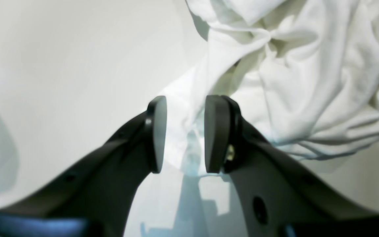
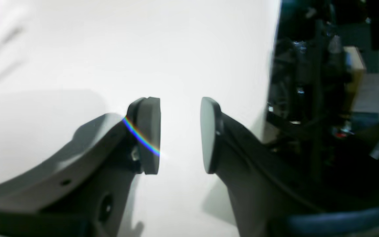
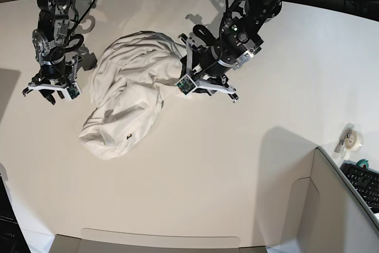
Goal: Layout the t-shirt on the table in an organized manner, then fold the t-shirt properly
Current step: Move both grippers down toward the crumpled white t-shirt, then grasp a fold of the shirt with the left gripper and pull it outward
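The white t-shirt [image 3: 127, 96] lies crumpled in a heap on the off-white table [image 3: 195, 170]; its print is hidden and only the small black tag [image 3: 128, 138] shows. My left gripper [image 3: 204, 91] hangs at the heap's right edge. In the left wrist view the gripper [image 1: 185, 135] is open, with a fold of the t-shirt [image 1: 308, 82] lying between and beyond its pads. My right gripper [image 3: 50, 94] is left of the heap, apart from it. In the right wrist view it [image 2: 180, 135] is open and empty over the bare table [image 2: 176, 49].
A grey box wall [image 3: 331, 205] stands at the front right, with a tape roll [image 3: 353, 137] and a keyboard [image 3: 364, 182] beside it. Dark equipment [image 2: 324, 98] lies past the table's edge on the right of the right wrist view.
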You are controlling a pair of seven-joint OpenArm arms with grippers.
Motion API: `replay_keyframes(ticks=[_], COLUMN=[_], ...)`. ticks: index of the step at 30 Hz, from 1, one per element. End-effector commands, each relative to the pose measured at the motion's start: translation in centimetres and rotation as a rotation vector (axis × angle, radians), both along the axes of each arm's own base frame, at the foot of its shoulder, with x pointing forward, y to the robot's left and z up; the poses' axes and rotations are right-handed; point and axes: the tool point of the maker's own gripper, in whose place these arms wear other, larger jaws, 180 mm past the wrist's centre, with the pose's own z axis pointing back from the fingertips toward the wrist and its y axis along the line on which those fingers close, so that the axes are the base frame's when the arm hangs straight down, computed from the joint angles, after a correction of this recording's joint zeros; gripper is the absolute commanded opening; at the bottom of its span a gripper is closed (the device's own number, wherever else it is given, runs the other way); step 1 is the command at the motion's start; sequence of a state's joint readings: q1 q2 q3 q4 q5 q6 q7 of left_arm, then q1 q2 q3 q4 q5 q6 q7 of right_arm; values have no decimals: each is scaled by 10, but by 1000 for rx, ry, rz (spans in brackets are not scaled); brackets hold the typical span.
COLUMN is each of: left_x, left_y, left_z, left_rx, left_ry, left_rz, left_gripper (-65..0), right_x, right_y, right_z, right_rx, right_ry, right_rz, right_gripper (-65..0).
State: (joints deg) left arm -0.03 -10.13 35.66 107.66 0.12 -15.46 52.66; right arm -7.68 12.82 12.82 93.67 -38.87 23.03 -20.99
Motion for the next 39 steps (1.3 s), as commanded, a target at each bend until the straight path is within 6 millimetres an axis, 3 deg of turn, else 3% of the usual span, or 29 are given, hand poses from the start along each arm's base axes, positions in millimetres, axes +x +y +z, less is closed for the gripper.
replay_keyframes(ticks=[1,11,19,27,39], left_x=[4,9,20,25,25], left_y=[-4,-11,-13,-28,-38], left_z=[6,-4,2,13,-18], left_rx=[-12,7,10,-32,-55], left_ry=[-23,-7,-30,-45,14], left_rz=[-6,-26,-28,-30,-29], left_gripper=[-456,-456,-456,-456,-458], right_x=[5,-4,-6,-5,-15], right_y=[-6,-5,3,5,5], right_z=[14,5,0,0,-9], right_rx=[-24,-23,7,10,10], right_ry=[-40,-14,-12,-12,15], right_rz=[0,-1,-6,0,1], right_gripper=[-446,-446,-446,-446,-446])
